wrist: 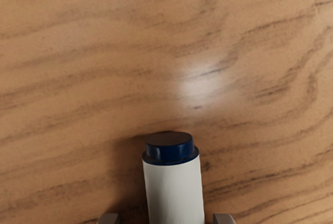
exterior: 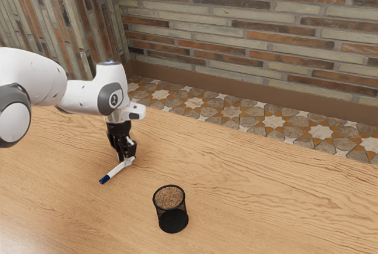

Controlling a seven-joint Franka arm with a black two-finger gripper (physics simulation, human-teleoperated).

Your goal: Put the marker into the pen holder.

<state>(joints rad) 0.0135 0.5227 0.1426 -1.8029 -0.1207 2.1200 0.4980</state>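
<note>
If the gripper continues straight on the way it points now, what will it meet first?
Pointing down, the gripper would probably meet the marker first, then the table; the remaining gap is unclear.

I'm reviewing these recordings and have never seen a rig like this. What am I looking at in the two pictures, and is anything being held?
The machine is a white robot arm with a black gripper at its end. The exterior view is taken from the arm's side; the wrist view comes from a camera on its hand, looking at the wooden table. A black mesh pen holder stands upright on the table, apart from the gripper. The white marker has one end right at the gripper and its blue cap pointing away from it. Whether it is actually gripped, I cannot tell from these pictures.
</note>
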